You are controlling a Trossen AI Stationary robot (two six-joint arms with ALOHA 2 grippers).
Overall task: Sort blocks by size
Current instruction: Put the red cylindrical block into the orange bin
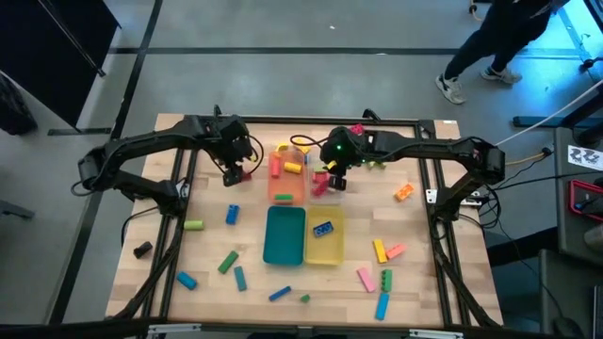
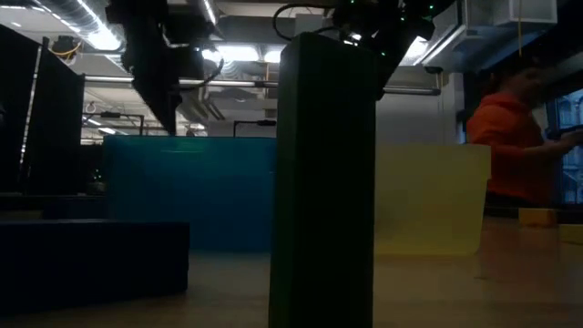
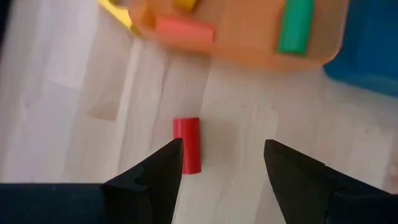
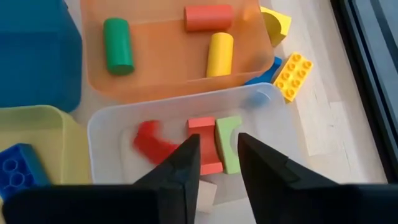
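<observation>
My right end effector (image 4: 214, 163) hangs over the clear tray (image 4: 112, 124), which sits in the middle of the tabletop (image 1: 424, 273) just right of the orange tray (image 4: 93, 87). Its two fingers stand a little apart, with a narrow gap, and nothing is between them. Right under them in the clear tray lie a red arch block (image 4: 205, 146) and a light green arch block (image 4: 228, 144), touching side by side. A blurry red block (image 4: 152, 143) is in the same tray, just beside them.

My left end effector (image 3: 221, 163) is on the left side of the orange tray, well above the tabletop. Its fingers are half open and hold nothing. A small red round block (image 3: 186, 144) lies flat on the wood, close to one finger (image 3: 155, 177) and a bit off from the middle of the gap.

In the orange tray lie a green round block (image 4: 118, 45), a yellow round block (image 4: 219, 54) and a red-orange round block (image 4: 208, 17). A yellow studded brick (image 4: 292, 76) lies on the wood beside the trays.

Nearer on the tabletop stand the teal tray (image 1: 285, 235) and the yellow tray (image 1: 325, 252), touching. A blue studded brick (image 1: 323, 229) lies in the yellow tray. More blocks are spread over the near part of the tabletop.
</observation>
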